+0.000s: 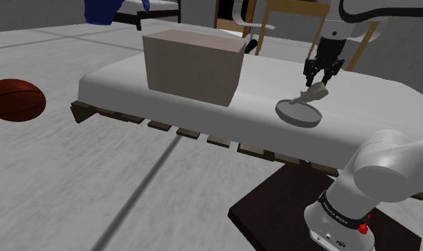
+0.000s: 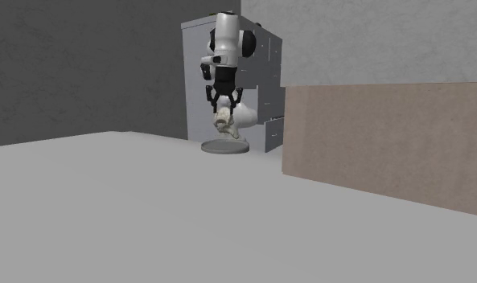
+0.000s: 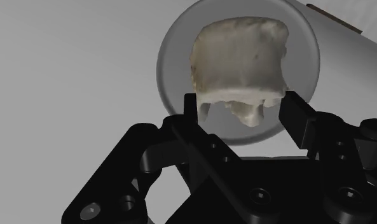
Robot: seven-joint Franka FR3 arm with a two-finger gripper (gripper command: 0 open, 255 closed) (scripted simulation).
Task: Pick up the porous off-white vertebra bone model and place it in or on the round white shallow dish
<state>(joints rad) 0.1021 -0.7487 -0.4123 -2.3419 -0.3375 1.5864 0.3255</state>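
Note:
The off-white, porous vertebra bone model (image 3: 239, 60) hangs just above the round shallow dish (image 3: 174, 54), clasped at its narrow end between my black fingers (image 3: 191, 105). My gripper (image 3: 241, 105) points straight down over the dish. In the shoulder view the gripper (image 1: 323, 77) sits at the bed's far right, with the bone (image 1: 314, 93) tilted under it and the dish (image 1: 299, 113) below. The second exterior view has the gripper (image 2: 223, 103), the bone (image 2: 223, 121) and the dish (image 2: 224, 148) stacked in one line, a small gap between bone and dish.
A big tan box (image 1: 193, 65) stands on the pale bed surface (image 1: 117, 82), towards the shoulder view's left of the dish. A brown ball (image 1: 14, 99) lies on the floor. Wooden chairs (image 1: 288, 21) stand behind, and a grey drawer cabinet (image 2: 265, 72) is behind the arm.

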